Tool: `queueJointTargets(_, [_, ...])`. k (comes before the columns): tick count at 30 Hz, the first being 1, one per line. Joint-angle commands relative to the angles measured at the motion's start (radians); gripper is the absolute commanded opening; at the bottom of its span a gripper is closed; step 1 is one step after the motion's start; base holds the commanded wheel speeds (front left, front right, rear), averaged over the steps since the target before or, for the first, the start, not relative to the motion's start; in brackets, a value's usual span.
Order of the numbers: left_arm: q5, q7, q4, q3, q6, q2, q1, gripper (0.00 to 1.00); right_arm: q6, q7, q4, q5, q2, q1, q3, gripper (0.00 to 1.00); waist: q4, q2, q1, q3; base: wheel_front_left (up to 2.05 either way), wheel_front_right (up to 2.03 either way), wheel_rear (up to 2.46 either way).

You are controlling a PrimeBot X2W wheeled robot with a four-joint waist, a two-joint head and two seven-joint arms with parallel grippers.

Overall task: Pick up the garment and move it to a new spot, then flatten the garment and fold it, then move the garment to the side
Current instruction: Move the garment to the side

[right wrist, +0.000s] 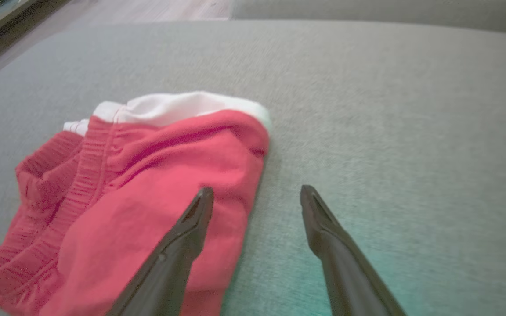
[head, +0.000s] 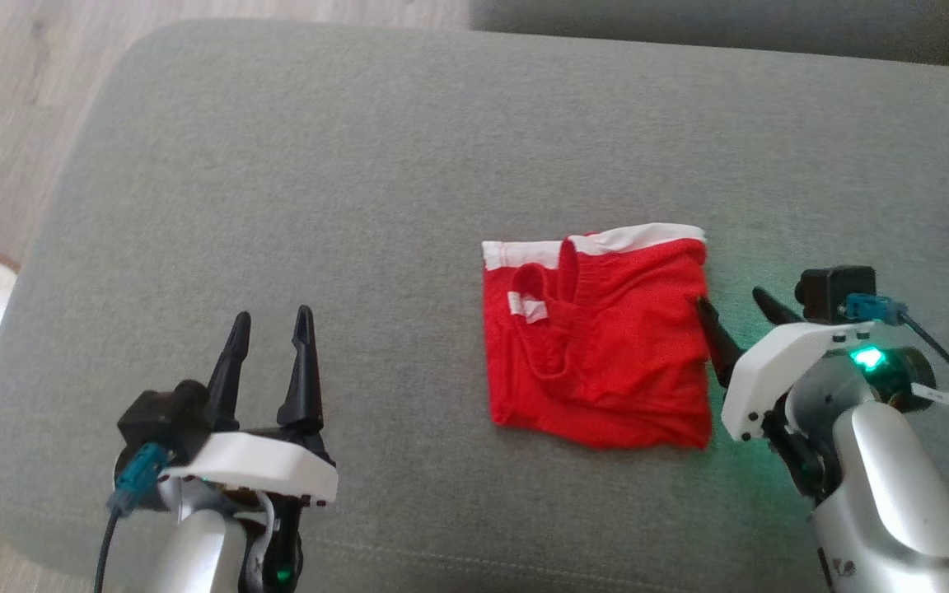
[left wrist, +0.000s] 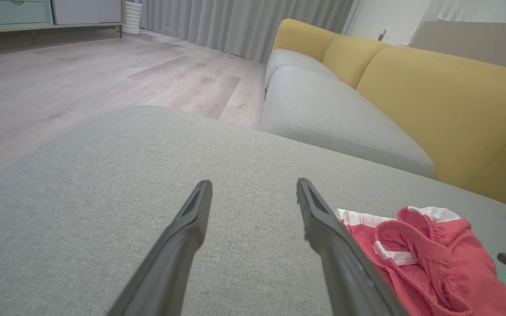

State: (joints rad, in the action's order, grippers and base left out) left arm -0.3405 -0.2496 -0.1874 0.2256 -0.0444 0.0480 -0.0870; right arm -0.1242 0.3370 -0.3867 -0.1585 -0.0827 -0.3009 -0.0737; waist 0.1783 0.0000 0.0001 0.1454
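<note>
The folded red garment (head: pixel 606 354) — soft knit, white-banded, roughly square — lies just beside the right gripper (head: pixel 730 298), fingers wide, empty; left gripper (head: pixel 273 315) well apart, also wide.

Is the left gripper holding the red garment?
No, the left gripper stands open over bare cushion, apart from the red garment.

Soft even daylight — right wrist view blurry, green LED glow on cushion (right wrist: pixel 367 272).

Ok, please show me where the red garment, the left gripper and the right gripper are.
red garment (head: pixel 606 362), head view, middle of the red cloth.
left gripper (head: pixel 273 315), head view, midway between its fingertips.
right gripper (head: pixel 730 298), head view, midway between its fingertips.
</note>
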Motion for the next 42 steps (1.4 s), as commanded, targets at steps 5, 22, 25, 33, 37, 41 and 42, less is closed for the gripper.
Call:
queueJointTargets(5, [-0.015,-0.012,0.038,-0.017,-0.009,0.002,-0.042,1.0,-0.007,0.061,0.01,-0.073,-0.021,-0.02,-0.044,1.0,0.04,0.0,-0.0001,0.022,0.0,0.0,0.0])
queueJointTargets(22, [0.007,-0.012,0.051,-0.015,-0.009,0.002,-0.048,1.0,-0.007,0.015,-0.031,-0.106,-0.046,-0.068,-0.129,0.0,-0.053,0.0,-0.0001,0.059,0.0,0.0,0.0])
queueJointTargets(25, [0.014,-0.012,0.054,-0.016,-0.006,0.002,-0.057,1.0,-0.007,-0.009,-0.012,-0.092,-0.076,-0.099,-0.138,0.0,-0.111,0.0,-0.0001,0.077,0.0,0.0,0.0])
queueJointTargets(33, [0.045,-0.012,0.054,-0.019,0.005,0.002,-0.091,1.0,-0.007,-0.034,0.061,-0.056,-0.157,-0.145,-0.117,0.0,-0.272,0.0,-0.0001,0.13,0.0,0.0,0.0])
queueJointTargets(37, [0.06,-0.012,0.048,-0.02,0.014,0.002,-0.107,1.0,-0.007,-0.038,0.092,-0.048,-0.175,-0.146,-0.098,0.0,-0.321,0.0,-0.0001,0.146,0.0,0.0,0.0])
queueJointTargets(41, [0.078,-0.012,0.039,-0.018,0.024,0.002,-0.126,1.0,-0.007,-0.039,0.116,-0.04,-0.186,-0.138,-0.073,0.0,-0.369,0.0,-0.0001,0.165,0.0,0.0,0.0])
queueJointTargets(42, [0.084,-0.012,0.037,-0.019,0.026,0.002,-0.13,1.0,-0.007,-0.04,0.12,-0.038,-0.187,-0.138,-0.069,0.0,-0.378,0.0,-0.0001,0.17,0.0,0.0,0.0])
